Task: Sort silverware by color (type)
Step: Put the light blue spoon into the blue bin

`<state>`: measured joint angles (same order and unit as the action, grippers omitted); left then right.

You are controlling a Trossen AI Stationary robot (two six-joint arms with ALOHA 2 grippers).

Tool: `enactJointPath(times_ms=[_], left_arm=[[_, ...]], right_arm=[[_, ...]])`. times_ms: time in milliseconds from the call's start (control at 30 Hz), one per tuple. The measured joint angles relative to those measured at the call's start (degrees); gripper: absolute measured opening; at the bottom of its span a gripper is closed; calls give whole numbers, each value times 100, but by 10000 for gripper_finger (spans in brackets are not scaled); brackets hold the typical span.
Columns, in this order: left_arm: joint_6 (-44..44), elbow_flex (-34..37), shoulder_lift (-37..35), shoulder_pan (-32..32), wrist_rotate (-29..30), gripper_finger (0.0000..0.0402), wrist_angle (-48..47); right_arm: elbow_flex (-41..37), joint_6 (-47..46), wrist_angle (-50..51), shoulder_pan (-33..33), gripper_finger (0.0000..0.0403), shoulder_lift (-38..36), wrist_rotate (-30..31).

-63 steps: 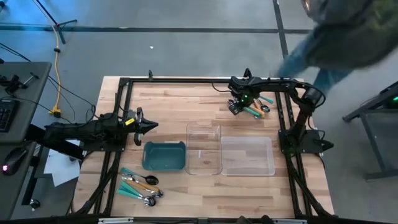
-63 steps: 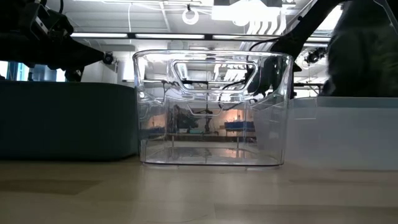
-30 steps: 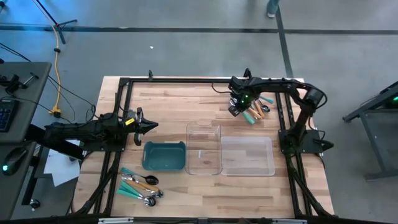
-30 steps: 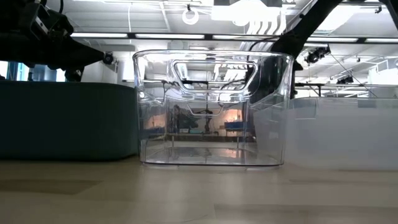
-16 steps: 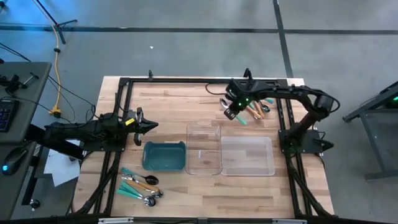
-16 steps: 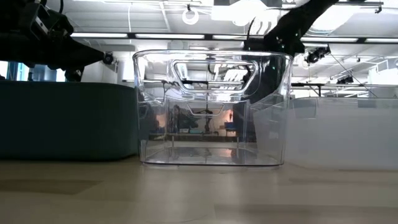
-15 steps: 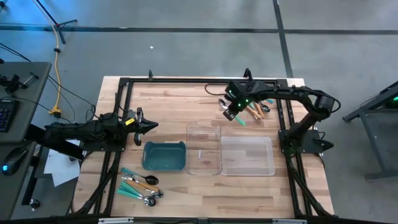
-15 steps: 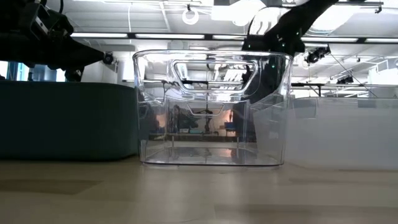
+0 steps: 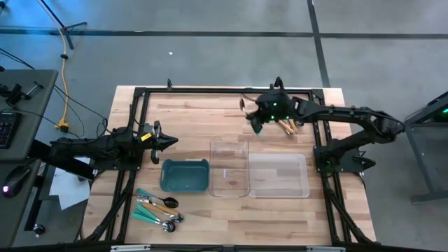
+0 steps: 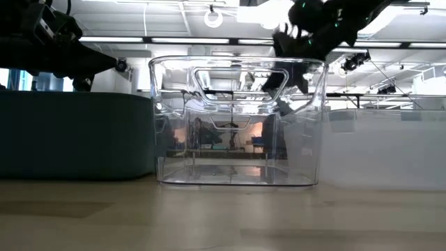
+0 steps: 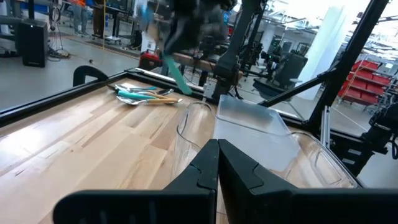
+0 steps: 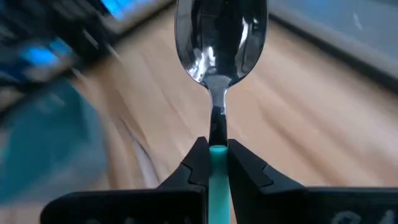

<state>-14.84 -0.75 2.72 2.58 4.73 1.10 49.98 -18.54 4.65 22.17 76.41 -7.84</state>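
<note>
High view: the right gripper point(image 9: 256, 121) has lifted off the far pile of silverware point(image 9: 288, 124) and swung toward the table's middle; a second ago it was down among those pieces. The narrow clear tray point(image 9: 229, 166) sits just nearer the front than the gripper. The left gripper point(image 9: 168, 141) waits, pressed together, beside the teal bin point(image 9: 185, 175).

Low view: the right gripper now hangs above the clear tray's rim.

Right wrist view: the fingers pinch a teal-handled spoon point(image 12: 219, 50) at the neck, silver bowl pointing forward.

Judgement: pick-up succeeded; transfer to a container is under way, release pending.
</note>
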Motion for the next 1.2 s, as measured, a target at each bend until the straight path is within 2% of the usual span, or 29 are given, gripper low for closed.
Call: enactJointPath(times_ms=[233, 467, 667, 900, 1200], left_arm=[[-1, 0, 0, -1, 1, 0, 0], [1, 0, 1, 1, -1, 0, -2], [0, 0, 0, 0, 27, 0, 0], [-1, 0, 0, -1, 31, 0, 61], [-287, 0, 0, 0, 73, 0, 1321]], right_arm=[[-2, -65, -2015, -301, 16, 10, -1134], [-2, 230, -3125, -853, 16, 10, -1228], [-2, 253, -3480, -1168, 16, 10, -1183], [-2, 306, -3647, -1167, 22, 8, -1165], [-2, 49, -3636, -1166, 16, 8, -1142]])
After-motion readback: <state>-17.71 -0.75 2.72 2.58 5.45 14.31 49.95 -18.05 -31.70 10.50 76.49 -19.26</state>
